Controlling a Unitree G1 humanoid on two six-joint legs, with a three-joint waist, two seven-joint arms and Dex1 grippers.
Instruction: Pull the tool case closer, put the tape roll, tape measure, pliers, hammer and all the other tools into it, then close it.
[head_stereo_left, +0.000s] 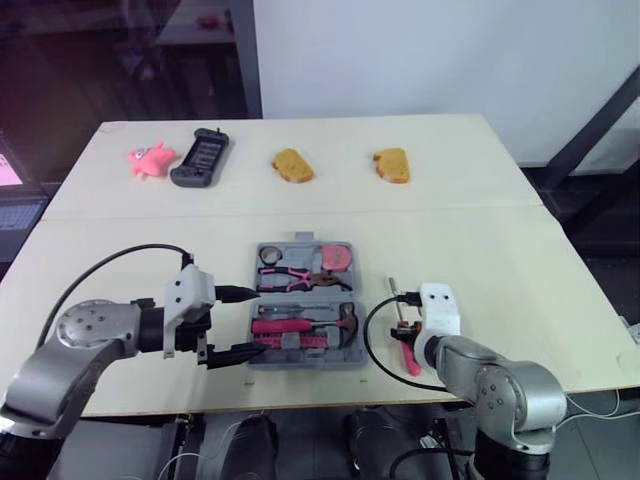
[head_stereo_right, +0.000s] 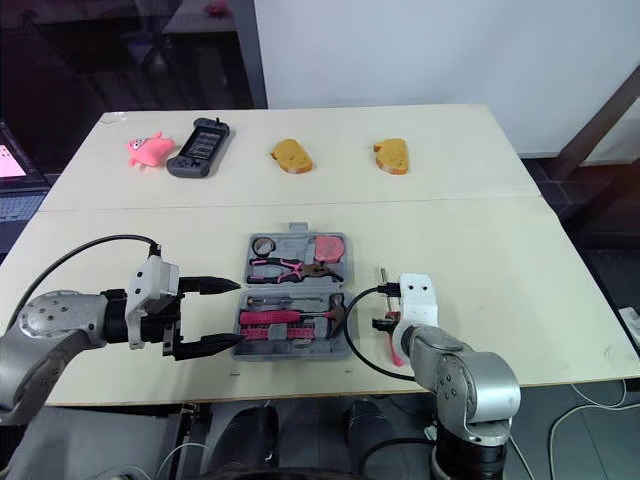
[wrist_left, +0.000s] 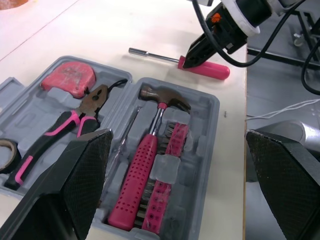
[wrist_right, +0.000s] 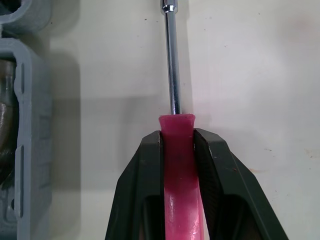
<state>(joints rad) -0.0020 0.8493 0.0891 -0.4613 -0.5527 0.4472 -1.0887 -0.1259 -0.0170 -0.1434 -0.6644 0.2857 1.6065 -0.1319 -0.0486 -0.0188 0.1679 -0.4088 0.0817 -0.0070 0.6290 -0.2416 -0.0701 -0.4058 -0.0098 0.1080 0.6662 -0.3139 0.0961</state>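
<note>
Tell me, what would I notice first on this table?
The open grey tool case near the table's front edge, with a pink hammer and pliers lying in it. Just to its right, the right pincer is shut on a pink screwdriver, while the left pincer gapes open at the case's left side.

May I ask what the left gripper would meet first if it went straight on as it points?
Most likely the right gripper: the left gripper, open, points toward it over the tool case, with the hammer below. Its height is hard to judge.
</note>
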